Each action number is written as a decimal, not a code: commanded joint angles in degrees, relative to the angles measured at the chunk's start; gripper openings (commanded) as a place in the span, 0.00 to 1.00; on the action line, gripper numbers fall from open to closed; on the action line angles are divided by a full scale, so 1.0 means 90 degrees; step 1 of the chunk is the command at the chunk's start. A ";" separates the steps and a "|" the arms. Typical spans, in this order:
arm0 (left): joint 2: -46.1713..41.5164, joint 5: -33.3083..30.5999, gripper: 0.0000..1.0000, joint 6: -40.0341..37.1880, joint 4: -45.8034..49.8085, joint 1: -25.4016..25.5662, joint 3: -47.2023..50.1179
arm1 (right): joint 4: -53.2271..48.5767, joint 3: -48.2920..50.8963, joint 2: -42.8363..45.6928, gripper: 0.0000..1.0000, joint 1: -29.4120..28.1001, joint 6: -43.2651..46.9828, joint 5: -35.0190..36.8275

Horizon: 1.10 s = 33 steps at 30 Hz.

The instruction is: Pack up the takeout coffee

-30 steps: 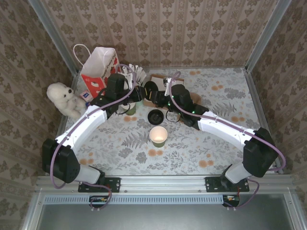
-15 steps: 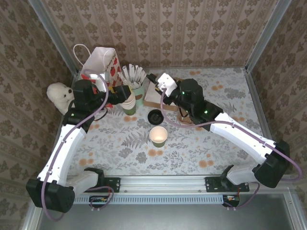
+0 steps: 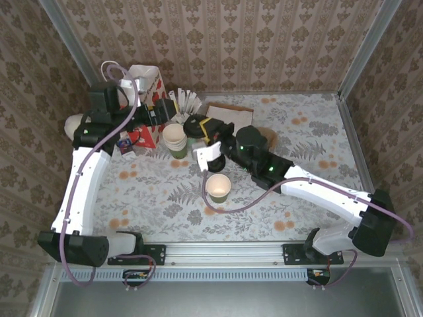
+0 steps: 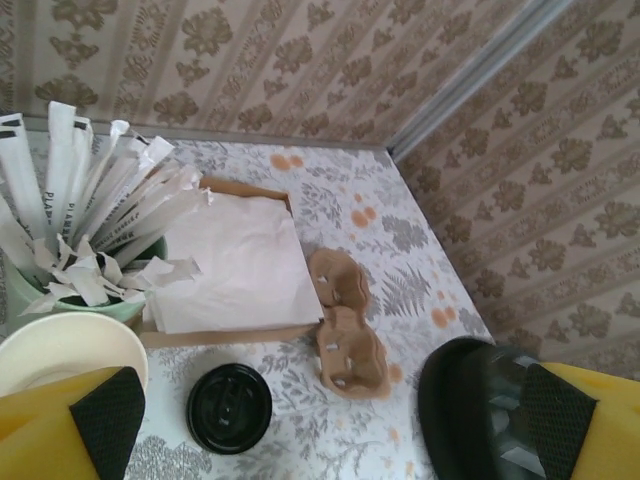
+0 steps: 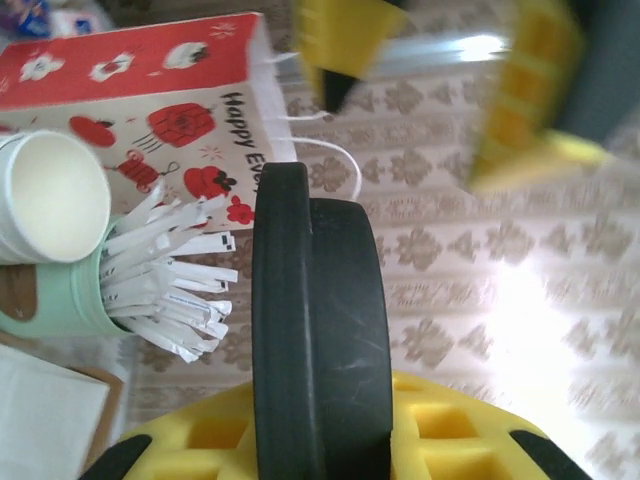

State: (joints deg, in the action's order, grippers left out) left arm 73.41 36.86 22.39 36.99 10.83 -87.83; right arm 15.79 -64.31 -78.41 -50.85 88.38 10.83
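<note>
Two pincers left of centre | top: left pincer (image 3: 173, 111) spread wide beside gift bag (image 3: 142, 86), probably readying it; lone lidless cup (image 3: 218, 187), likely the takeout coffee, centre-near | left wrist: second lid (image 4: 228, 407) on surface | right wrist: right pincer (image 5: 320, 435) clamped on black lid (image 5: 320, 300) edge-on, presumably for capping.

We see walls (image 3: 218, 39) on three sides, papered in beige with a repeating brown ornament. Bare aluminium posts (image 3: 370, 45) run up the two far corners, leaning outward in the top view. The desk (image 3: 317, 125) wears a pale cloth printed with grey ferns, leaves and small orange blossoms. Along its near edge lies a silver metal rail (image 3: 218, 251), and below that a dark grey strip (image 3: 218, 297), floor or shelf, we cannot tell which. The light falls soft and even over the desk. In the right wrist view a bright white patch (image 5: 525, 300) glares on the wallpaper.
</note>
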 commanded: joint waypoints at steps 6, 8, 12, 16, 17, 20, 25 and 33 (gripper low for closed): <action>0.0560 0.0096 1.00 -0.1064 0.2491 -0.0020 -0.1309 | 0.0723 0.0172 -0.0096 0.13 -0.0030 0.2983 -0.1138; 0.0609 0.0038 0.99 -0.1237 0.2856 -0.0005 -0.1467 | 0.0692 0.0216 -0.0096 0.13 -0.0020 0.3304 -0.1472; 0.0642 -0.0218 0.98 -0.1435 0.3368 0.0044 -0.1648 | 0.0570 0.0242 -0.0096 0.14 0.0032 0.3947 -0.2060; 0.0679 -0.0225 0.97 -0.1541 0.3742 0.0119 -0.1733 | -0.0168 -0.0057 -0.0070 0.14 0.0066 0.4416 -0.2437; 0.0696 -0.0238 0.97 -0.1568 0.3841 0.0142 -0.1753 | -0.0347 -0.0148 -0.0057 0.14 0.0069 0.4420 -0.2470; 0.0701 -0.0244 0.95 -0.1683 0.4052 0.0271 -0.1755 | -0.0618 -0.0328 -0.0047 0.14 0.0073 0.4441 -0.2362; 0.0716 -0.0170 0.83 -0.1844 0.4283 0.0571 -0.1804 | -0.0807 -0.0366 -0.0084 0.14 0.0070 0.4333 -0.2127; 0.1025 0.0140 0.62 -0.1992 0.4622 0.0723 -0.1828 | -0.0611 -0.0280 -0.0096 0.14 0.0065 0.4190 -0.1920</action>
State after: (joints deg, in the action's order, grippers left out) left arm 81.17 36.97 6.15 75.50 16.73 -102.50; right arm 10.92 -66.04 -79.72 -50.50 118.83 -7.22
